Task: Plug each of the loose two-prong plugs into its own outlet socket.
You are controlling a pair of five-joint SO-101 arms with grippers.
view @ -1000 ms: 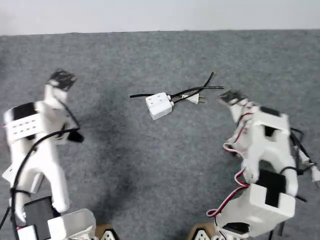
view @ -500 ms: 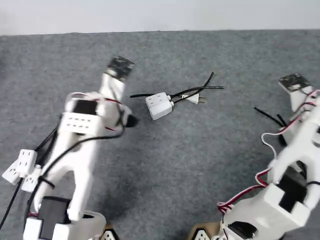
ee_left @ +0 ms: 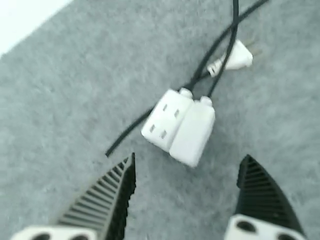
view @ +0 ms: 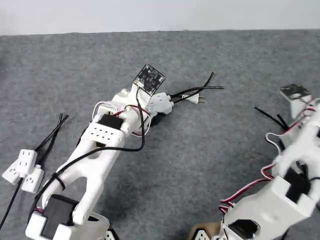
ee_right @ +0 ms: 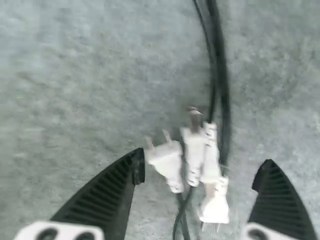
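A white outlet block (ee_left: 177,125) lies on the grey carpet with a black cord running from it, just ahead of my open left gripper (ee_left: 188,159), whose fingers reach toward its sides without touching. A loose white two-prong plug (ee_left: 235,57) lies beyond it. From above, the left arm (view: 107,132) stretches to the block (view: 161,103), with the plug (view: 194,98) to its right. My right gripper (ee_right: 204,159) is open above several white plugs (ee_right: 167,160) on black cords (ee_right: 215,60). The right arm (view: 295,145) stands at the right edge.
Three more white outlet blocks (view: 22,167) with black cords (view: 52,135) lie at the left edge of the carpet. Black cord ends (view: 270,117) lie beside the right arm. A pale wall (view: 160,15) borders the far edge.
The left arm has swung from the far left to the centre, over the outlet block. The right arm has swung out to the right edge. The outlet blocks at left came into sight.
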